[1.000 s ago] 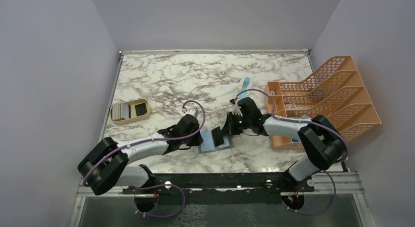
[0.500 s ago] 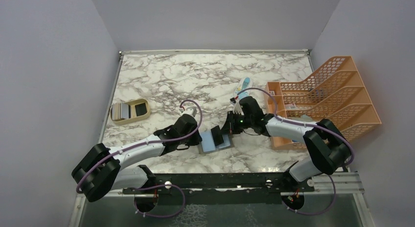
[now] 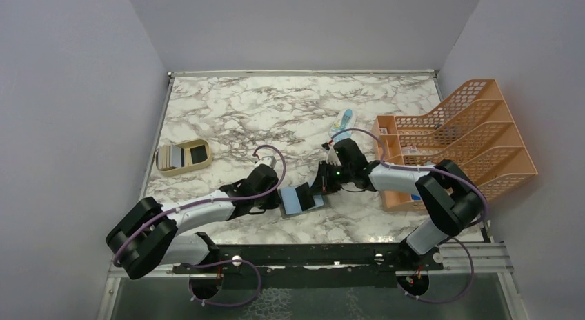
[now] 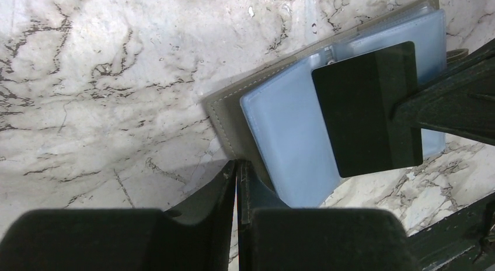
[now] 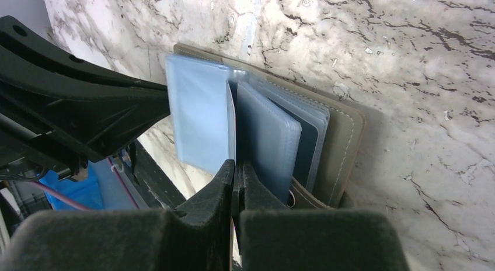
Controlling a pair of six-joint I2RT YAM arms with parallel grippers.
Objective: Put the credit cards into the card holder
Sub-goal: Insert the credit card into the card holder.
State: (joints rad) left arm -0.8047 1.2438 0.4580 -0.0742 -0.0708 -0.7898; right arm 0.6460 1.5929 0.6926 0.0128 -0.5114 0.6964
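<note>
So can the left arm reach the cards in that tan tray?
Probably yes: the cards lie uncovered in the tray on its side, nothing between; the left gripper must leave the card holder.

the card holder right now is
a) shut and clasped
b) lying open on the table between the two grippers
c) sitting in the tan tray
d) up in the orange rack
b: the card holder lies open on the table, pale blue pockets showing, with the left gripper at one edge and the right gripper at the other.
</note>
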